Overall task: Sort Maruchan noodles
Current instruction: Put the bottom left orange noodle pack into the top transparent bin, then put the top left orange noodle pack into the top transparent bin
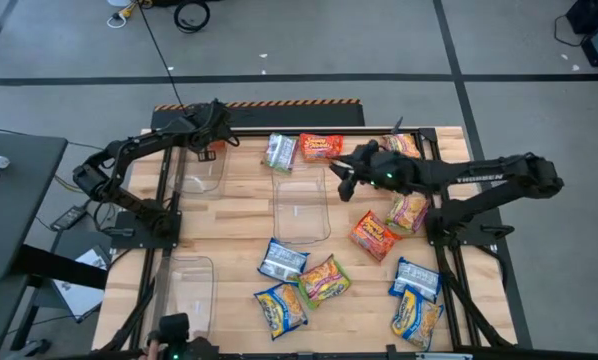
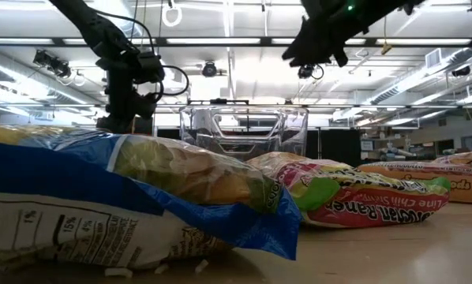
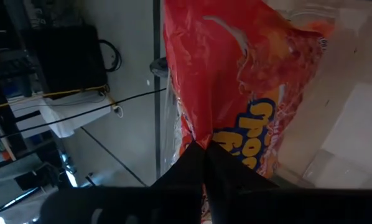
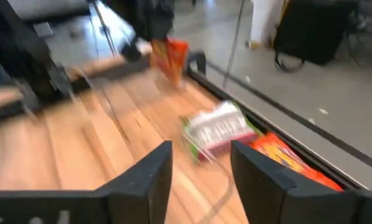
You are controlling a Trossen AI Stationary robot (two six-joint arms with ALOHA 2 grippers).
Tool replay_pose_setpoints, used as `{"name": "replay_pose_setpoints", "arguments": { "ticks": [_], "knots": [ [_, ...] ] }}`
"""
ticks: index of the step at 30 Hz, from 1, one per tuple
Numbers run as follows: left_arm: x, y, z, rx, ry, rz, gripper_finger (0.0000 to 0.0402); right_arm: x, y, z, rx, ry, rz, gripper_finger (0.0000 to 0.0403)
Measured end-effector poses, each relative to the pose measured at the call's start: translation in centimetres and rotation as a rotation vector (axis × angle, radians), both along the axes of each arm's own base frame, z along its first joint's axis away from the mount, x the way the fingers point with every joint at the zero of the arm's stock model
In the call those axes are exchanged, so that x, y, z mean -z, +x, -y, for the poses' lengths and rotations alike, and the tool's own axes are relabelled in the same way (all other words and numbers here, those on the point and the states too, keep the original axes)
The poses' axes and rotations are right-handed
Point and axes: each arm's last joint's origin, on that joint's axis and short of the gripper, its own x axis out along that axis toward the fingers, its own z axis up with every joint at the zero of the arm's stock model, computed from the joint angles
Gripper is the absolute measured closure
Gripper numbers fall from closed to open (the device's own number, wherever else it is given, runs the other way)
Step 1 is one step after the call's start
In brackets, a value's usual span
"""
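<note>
The left gripper has its jaws pinched tight on the edge of an orange-red packet, so the packet hangs down from them. It hangs over the far left bin, most likely so the packet can drop in there. The right gripper is up in the air over the middle bin, and its jaws are apart with nothing between them. The middle bin looks empty from above. A third bin sits at the near left of the surface. The other noodle packets lie flat all over the surface, some at the far edge and many near the front and the right side. They are mixed up by color, so most of the sorting is not done yet. The right gripper will probably need to go down for one of them.
</note>
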Motion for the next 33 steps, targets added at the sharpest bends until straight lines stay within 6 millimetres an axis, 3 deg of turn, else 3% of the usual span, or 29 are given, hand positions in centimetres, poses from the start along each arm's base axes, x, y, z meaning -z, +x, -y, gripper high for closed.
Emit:
{"name": "replay_pose_setpoints", "arguments": {
  "ticks": [4,15,21,26,33],
  "knots": [
    [0.4,0.0,-0.1,-0.024,0.035,0.029,0.0369,-0.6,0.6,1.0,-0.002,-0.033,-0.106,0.0212],
    [0.5,0.0,-0.1,-0.084,0.122,-0.003,0.0342,-0.7,0.4,2.5,0.001,-0.036,-0.148,0.0203],
    [-1.3,0.7,0.0,-0.125,0.182,-0.049,0.0342,0.0,-0.8,5.8,0.027,0.107,-0.174,0.0202],
    [-3.4,1.0,0.3,-0.216,0.178,0.017,0.0341,2.0,-1.0,9.3,-0.046,0.114,-0.298,0.0202],
    [-7.8,1.3,2.3,-0.410,0.035,0.250,0.0341,7.2,0.6,12.9,-0.135,0.028,-0.520,0.0205]
  ]
}}
